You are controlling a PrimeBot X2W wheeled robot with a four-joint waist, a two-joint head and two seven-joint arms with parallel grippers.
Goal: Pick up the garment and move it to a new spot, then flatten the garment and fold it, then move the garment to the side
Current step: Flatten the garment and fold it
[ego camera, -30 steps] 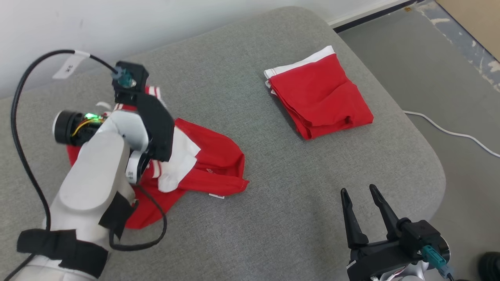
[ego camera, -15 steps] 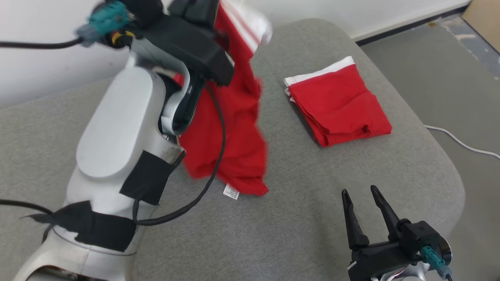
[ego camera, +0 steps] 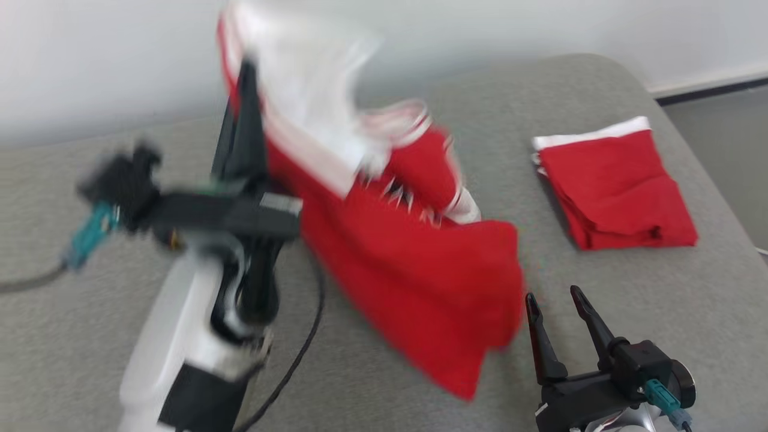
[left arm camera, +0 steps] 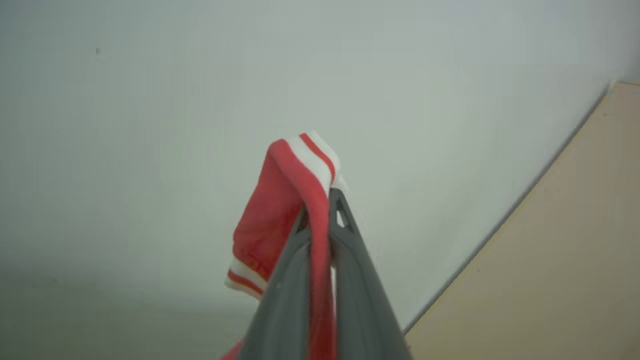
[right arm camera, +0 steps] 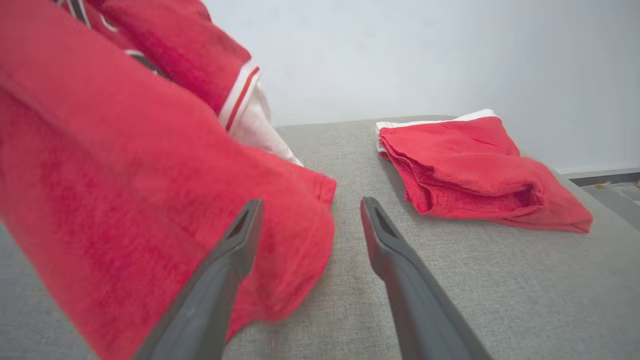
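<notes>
My left gripper (left arm camera: 320, 202), clamped on the garment's (ego camera: 420, 282) striped hem, has just hoisted it off the cushion (ego camera: 660, 288) from nine o'clock toward centre, so the relocation is underway, while my right gripper (ego camera: 552, 297) waits wide open at five o'clock.

Nothing legible anywhere: no words, brands, numbers or signs. Pale sticker (ego camera: 280, 204) on the left hand (ego camera: 246, 75), toward nine o'clock, too blurred to make out.
</notes>
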